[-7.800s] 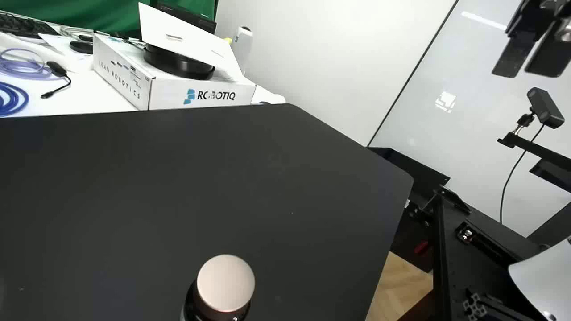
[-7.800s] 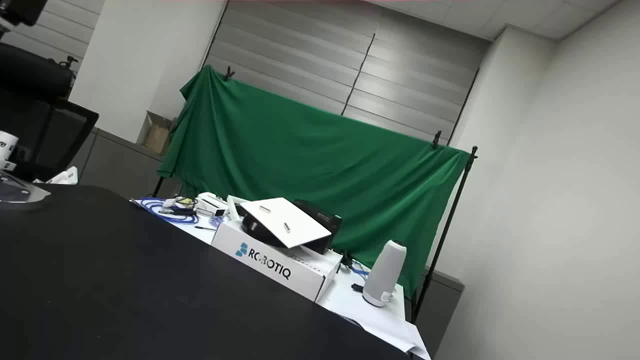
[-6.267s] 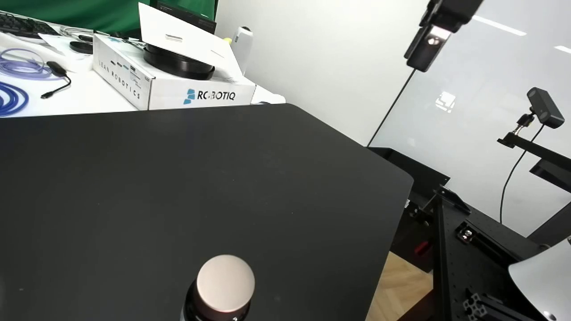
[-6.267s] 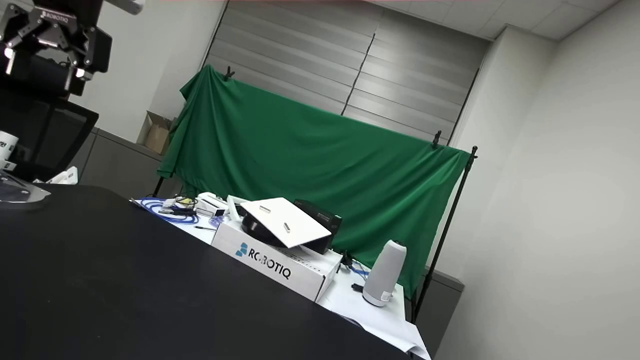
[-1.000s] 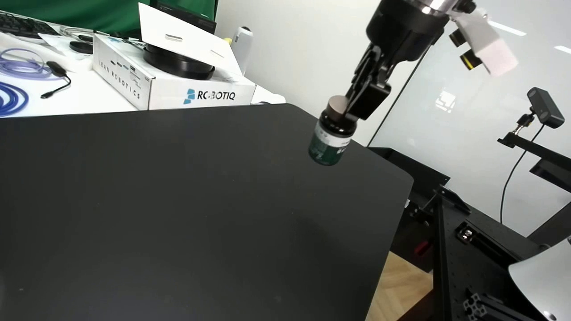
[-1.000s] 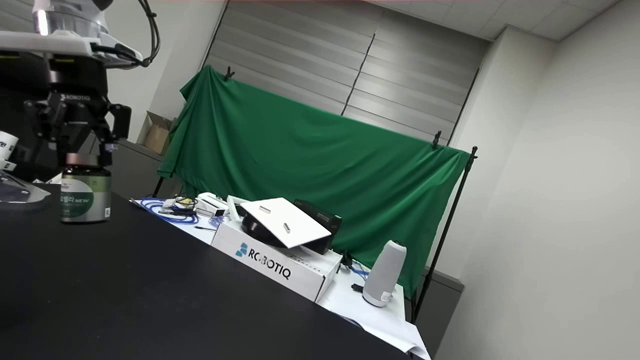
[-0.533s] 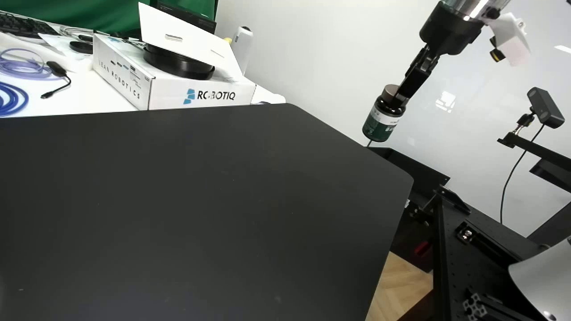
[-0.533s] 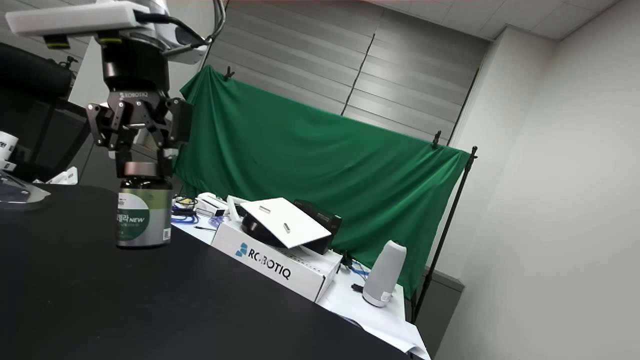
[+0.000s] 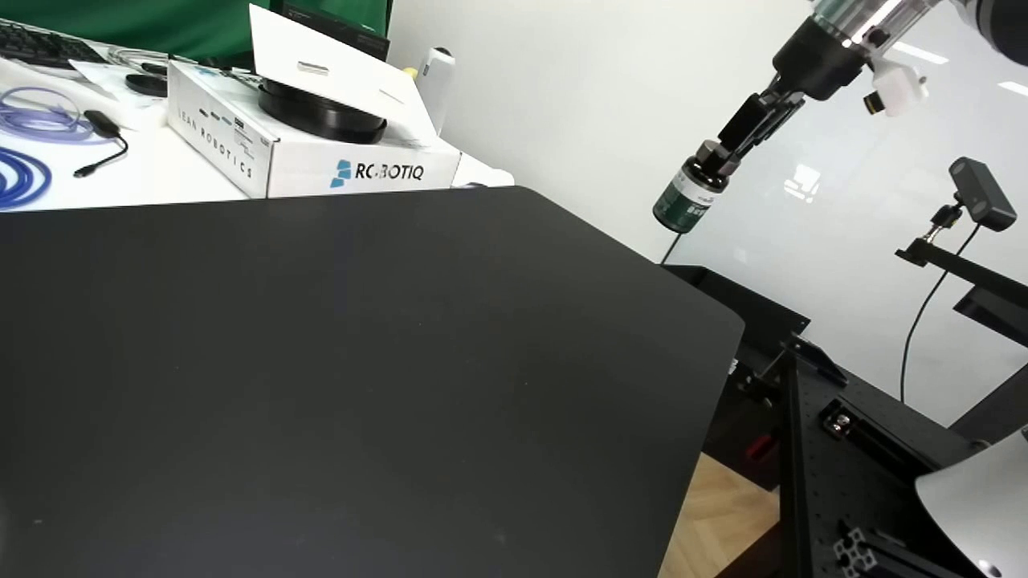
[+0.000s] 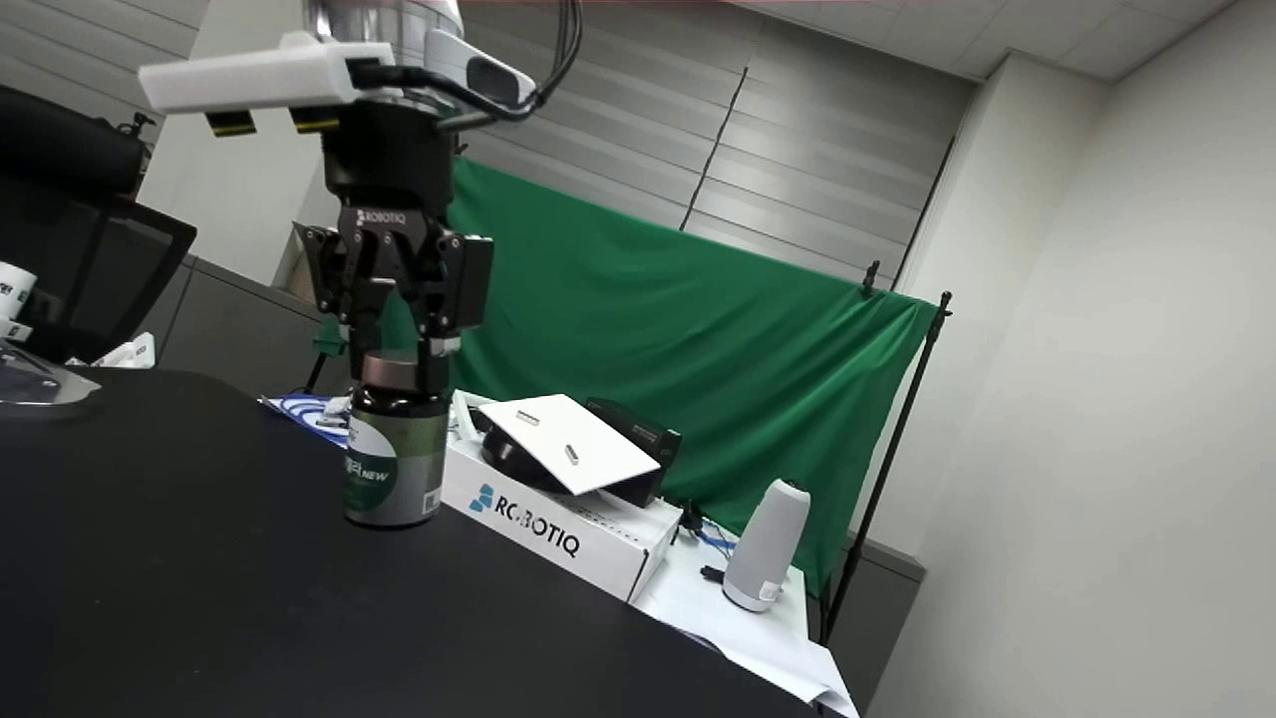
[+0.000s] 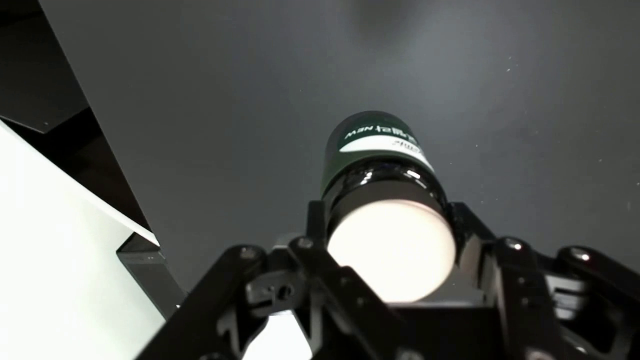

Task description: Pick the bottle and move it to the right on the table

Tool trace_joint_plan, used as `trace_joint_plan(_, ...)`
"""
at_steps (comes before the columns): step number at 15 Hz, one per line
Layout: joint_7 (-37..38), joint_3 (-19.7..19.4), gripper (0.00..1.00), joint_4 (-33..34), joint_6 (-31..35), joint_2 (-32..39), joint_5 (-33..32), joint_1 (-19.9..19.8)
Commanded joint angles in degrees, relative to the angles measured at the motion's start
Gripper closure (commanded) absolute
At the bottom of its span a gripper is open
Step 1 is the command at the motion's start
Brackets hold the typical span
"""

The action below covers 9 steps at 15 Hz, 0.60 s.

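Worktop [image 9: 361,385] matte blk, below. Gripper [image 11: 387,217] pinches bottle [image 9: 687,199] at cap end; bottle aloft over worktop, tilted in an exterior view. Prob. light, rigid, smooth, so slip poss. Cap [image 11: 392,255] sides = best hold.

reading "robotiq" on the gripper [image 10: 397,375] and on the white box [image 9: 313,167], spotting "lean robotics" along its adjoining side, making out "new" beside korean letters on the bottle [image 10: 396,469].

Glossy bottle [image 11: 387,192], smooth matt table [image 9: 353,361]
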Motion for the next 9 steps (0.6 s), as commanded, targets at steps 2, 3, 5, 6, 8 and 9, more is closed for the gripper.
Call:
trace_joint_plan(2, 1.8, -9.7, 0.64, -0.1, 9.4, 6.2, -1.7, 2.2)
trace_joint_plan(3, 1.4, -11.9, 0.64, -0.1, 11.5, 8.0, -1.6, 2.9)
trace_joint_plan(5, 0.6, -16.1, 0.64, -0.1, 15.2, 11.7, -1.3, 4.7)
trace_joint_plan(6, 0.3, -18.1, 0.64, -0.1, 16.9, 13.4, -0.9, 5.9)
trace_joint_plan(8, -0.6, -22.0, 0.64, -0.2, 20.2, 17.2, 0.3, 8.9)
trace_joint_plan(9, -0.8, -23.8, 0.64, -0.2, 21.9, 19.0, 0.8, 10.5)
